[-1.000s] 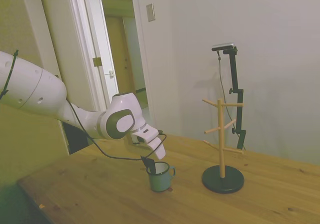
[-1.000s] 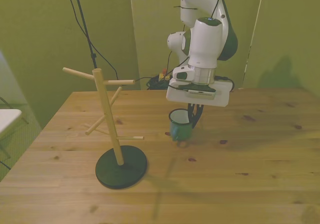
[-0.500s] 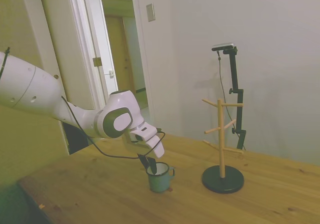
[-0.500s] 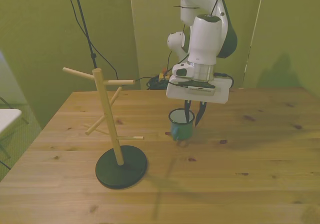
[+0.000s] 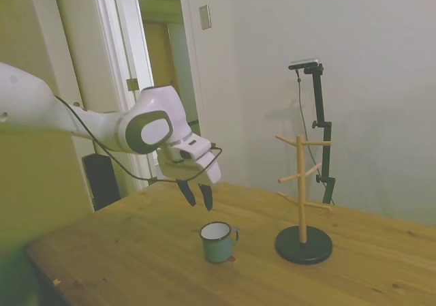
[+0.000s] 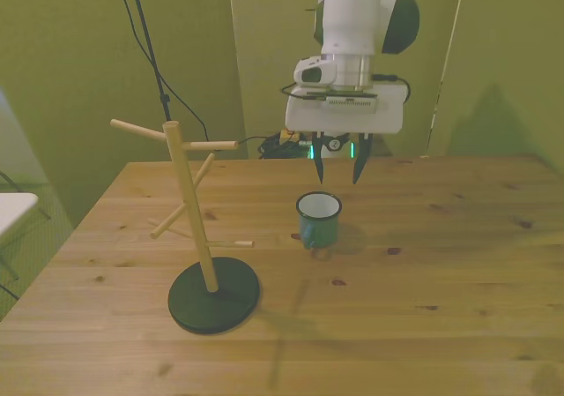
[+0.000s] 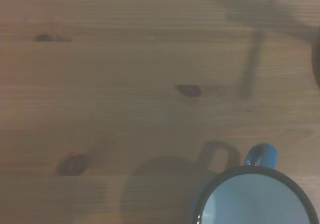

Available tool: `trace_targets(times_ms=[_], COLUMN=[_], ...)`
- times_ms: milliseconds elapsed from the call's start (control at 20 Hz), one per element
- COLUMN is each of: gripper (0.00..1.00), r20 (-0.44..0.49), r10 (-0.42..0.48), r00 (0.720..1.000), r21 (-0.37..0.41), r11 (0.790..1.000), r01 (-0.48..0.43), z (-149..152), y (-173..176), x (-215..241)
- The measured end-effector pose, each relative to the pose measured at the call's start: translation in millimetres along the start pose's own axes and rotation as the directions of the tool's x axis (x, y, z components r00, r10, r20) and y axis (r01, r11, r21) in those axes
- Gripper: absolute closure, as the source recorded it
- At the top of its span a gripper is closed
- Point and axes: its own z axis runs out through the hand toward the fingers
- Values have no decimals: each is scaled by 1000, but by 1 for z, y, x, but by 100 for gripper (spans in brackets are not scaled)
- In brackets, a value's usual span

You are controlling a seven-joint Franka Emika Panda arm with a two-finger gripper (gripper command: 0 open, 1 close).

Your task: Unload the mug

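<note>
Your tool (image 6: 337, 168) hangs open and empty above the mug (image 6: 318, 220); the mug stands upright on the table (image 6: 441, 272), beside the peg stand (image 6: 207, 264); the wrist view shows its handle (image 7: 261, 155) clearly.

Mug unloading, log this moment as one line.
mug: upright on table, off the peg stand | gripper: above mug, jaws open, empty

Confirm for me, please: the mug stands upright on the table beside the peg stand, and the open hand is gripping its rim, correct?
Not quite: the hand is open but hangs above the mug, clear of its rim, as the side view shows. The mug does stand upright on the table beside the peg stand.
</note>
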Motion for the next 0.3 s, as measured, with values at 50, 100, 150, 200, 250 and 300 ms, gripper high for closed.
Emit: trace_targets(times_ms=[50,100,150,200,250,300], gripper=[0,0,0,0,0,0], r20=[14,29,56,84,102,115], r10=[-23,-48,-76,-104,-123,-134], r00=[1000,998,996,991,987,984], r21=[2,-2,-4,-6,-12,-19], r11=[1000,999,997,994,992,990], r01=[23,48,76,105,125,137], z=[-11,-19,-26,-30,-34,-36], y=[-3,-6,-8,-10,-12,-14], x=[-3,-7,-11,-15,-18,-21])
